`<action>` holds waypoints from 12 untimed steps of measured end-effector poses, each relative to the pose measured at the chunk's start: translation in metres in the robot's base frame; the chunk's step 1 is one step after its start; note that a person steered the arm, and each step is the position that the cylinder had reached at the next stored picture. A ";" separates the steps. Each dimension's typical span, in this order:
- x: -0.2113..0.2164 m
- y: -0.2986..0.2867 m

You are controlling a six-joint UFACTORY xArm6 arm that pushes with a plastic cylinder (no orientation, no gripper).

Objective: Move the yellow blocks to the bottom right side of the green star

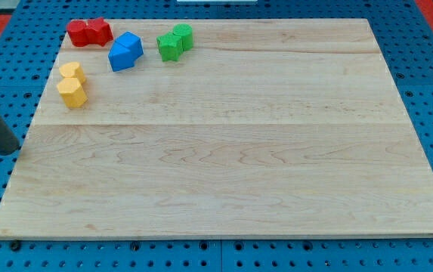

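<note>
Two yellow blocks sit near the board's upper left, touching: an upper one (72, 72) and a hexagon-like one (72, 92) just below it. Two green blocks sit to their upper right: a star-like one (169, 47) and a second green block (183, 35) touching it at its upper right. My tip (7, 149) is off the board's left edge, to the lower left of the yellow blocks and clear of them. The rod slants up toward the view's left edge.
Two red blocks (89, 32) sit side by side at the board's top left corner. Two blue blocks (125, 51) sit together between the red and green pairs. The wooden board (231, 166) lies on a blue perforated table.
</note>
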State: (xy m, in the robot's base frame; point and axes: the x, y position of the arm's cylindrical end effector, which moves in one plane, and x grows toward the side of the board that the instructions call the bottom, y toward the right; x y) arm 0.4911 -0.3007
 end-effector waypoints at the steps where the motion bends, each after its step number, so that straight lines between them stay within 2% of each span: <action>1: -0.007 0.002; 4: -0.044 0.038; 6: -0.090 0.060; 7: -0.084 0.082; 8: -0.079 0.076; 9: -0.076 0.015; 10: -0.078 -0.004; 12: -0.103 0.000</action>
State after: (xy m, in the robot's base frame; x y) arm 0.3879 -0.3009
